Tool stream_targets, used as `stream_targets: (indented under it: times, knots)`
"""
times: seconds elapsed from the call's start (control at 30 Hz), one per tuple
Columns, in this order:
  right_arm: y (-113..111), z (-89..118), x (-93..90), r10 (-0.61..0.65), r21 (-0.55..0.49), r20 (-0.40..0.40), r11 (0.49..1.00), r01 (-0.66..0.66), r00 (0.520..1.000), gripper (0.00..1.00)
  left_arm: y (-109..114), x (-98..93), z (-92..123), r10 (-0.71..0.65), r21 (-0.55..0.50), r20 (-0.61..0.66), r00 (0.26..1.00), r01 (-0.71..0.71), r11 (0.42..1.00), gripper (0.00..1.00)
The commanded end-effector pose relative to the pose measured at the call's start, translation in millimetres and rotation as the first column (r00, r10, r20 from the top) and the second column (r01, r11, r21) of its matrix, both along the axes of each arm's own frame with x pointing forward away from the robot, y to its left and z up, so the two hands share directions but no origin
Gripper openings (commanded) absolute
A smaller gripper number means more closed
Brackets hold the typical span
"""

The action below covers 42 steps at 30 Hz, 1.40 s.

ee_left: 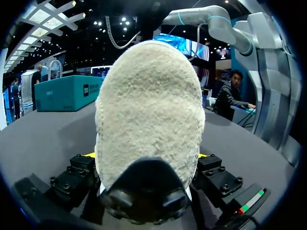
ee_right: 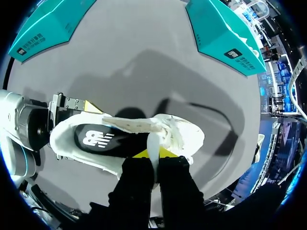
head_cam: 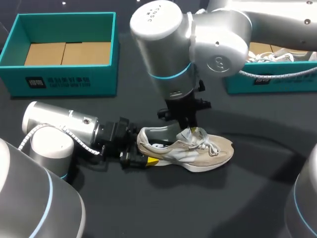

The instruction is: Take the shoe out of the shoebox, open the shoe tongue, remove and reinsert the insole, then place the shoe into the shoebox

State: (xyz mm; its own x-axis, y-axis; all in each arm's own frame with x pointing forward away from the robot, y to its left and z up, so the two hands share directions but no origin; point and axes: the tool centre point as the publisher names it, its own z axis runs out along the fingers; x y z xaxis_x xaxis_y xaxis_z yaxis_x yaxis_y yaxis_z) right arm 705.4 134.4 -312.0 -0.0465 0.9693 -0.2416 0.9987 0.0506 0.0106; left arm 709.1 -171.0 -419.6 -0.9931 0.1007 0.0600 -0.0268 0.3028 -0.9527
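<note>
A beige and white shoe [head_cam: 198, 151] lies on its sole on the dark table, toe pointing right. My left gripper [head_cam: 140, 154] reaches in low from the left, its jaws wide around the heel [ee_left: 148, 110], one finger on each side of it. My right gripper [head_cam: 192, 130] comes down from above and is shut on the pale tongue [ee_right: 152, 139], which stands pulled up out of the shoe's opening. In the right wrist view the dark insole [ee_right: 103, 139] with a white logo lies inside the shoe, ahead of the right gripper [ee_right: 154, 155].
A teal shoebox [head_cam: 64, 79] stands open at the back left, with brown cardboard on its floor. A second teal box [head_cam: 277, 82] at the back right holds white laces or another shoe. Bare dark table lies in front of the shoe.
</note>
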Motion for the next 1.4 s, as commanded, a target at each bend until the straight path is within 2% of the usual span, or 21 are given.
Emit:
stream_targets:
  times: [0.03, 0.17, 0.4, 0.67, 0.83, 0.87, 0.9, 1.0, 1.2, 1.37, 1.4]
  knots:
    - [-31.7, 12.3, -2.8, 0.048, 0.103, 0.0, 0.994, -0.048, 0.999, 0.0, 0.9, -0.5, -2.9, 0.001, -0.001, 0.0, 1.0, -0.001, 1.0, 0.0]
    - [-45.7, 9.8, -1.6, 0.09, 0.14, -0.01, 0.986, -0.088, 0.996, 0.0, 0.9, -0.5, -2.9, 0.001, -0.001, 0.0, 1.0, -0.001, 1.0, 0.0]
    - [-60.1, -8.3, 3.2, 0.175, 0.205, 0.009, 0.963, -0.173, 0.984, 0.0, 0.9, -0.5, -2.9, 0.001, -0.001, 0.0, 1.0, -0.001, 1.0, 0.0]
    - [-80.5, -24.9, 9.0, 0.143, 0.154, 0.023, 0.978, -0.144, 0.99, 0.0, 0.9, -0.5, -2.9, 0.001, -0.001, 0.0, 1.0, -0.001, 1.0, 0.0]
    - [-90.1, -31.8, 12.7, 0.094, 0.115, 0.042, 0.988, -0.099, 0.995, 0.42, 0.9, -0.5, -2.9, 0.001, -0.001, 0.0, 1.0, -0.001, 1.0, 0.0]
    - [-92.5, -32.2, 13.1, 0.08, 0.111, 0.054, 0.99, -0.086, 0.995, 0.55, 0.9, -0.5, -2.9, 0.001, -0.001, 0.0, 1.0, -0.001, 1.0, 0.0]
    - [-95.1, -32.9, 13.4, 0.071, 0.102, 0.06, 0.992, -0.076, 0.996, 0.98, 0.9, -0.5, -2.9, 0.001, -0.001, 0.0, 1.0, -0.001, 1.0, 0.0]
    - [-102.6, -36.3, 15.1, 0.043, 0.097, 0.064, 0.994, -0.049, 0.997, 1.0, 0.9, -0.5, -2.9, 0.001, -0.001, 0.0, 1.0, -0.001, 1.0, 0.0]
    - [-112.2, -31.3, 15.3, 0.028, 0.092, 0.073, 0.995, -0.035, 0.997, 0.93, 0.9, -0.5, -2.9, 0.001, -0.001, 0.0, 1.0, -0.001, 1.0, 0.0]
    - [-109.0, -2.9, 11.5, 0.028, 0.038, 0.088, 0.999, -0.031, 0.996, 0.92, 0.9, -0.5, -2.9, 0.001, -0.001, 0.0, 1.0, -0.001, 1.0, 0.0]
    - [-105.6, 5.6, 10.6, 0.035, 0.031, 0.097, 0.999, -0.038, 0.995, 0.89, 0.9, -0.5, -2.9, 0.001, -0.001, 0.0, 1.0, -0.001, 1.0, 0.0]
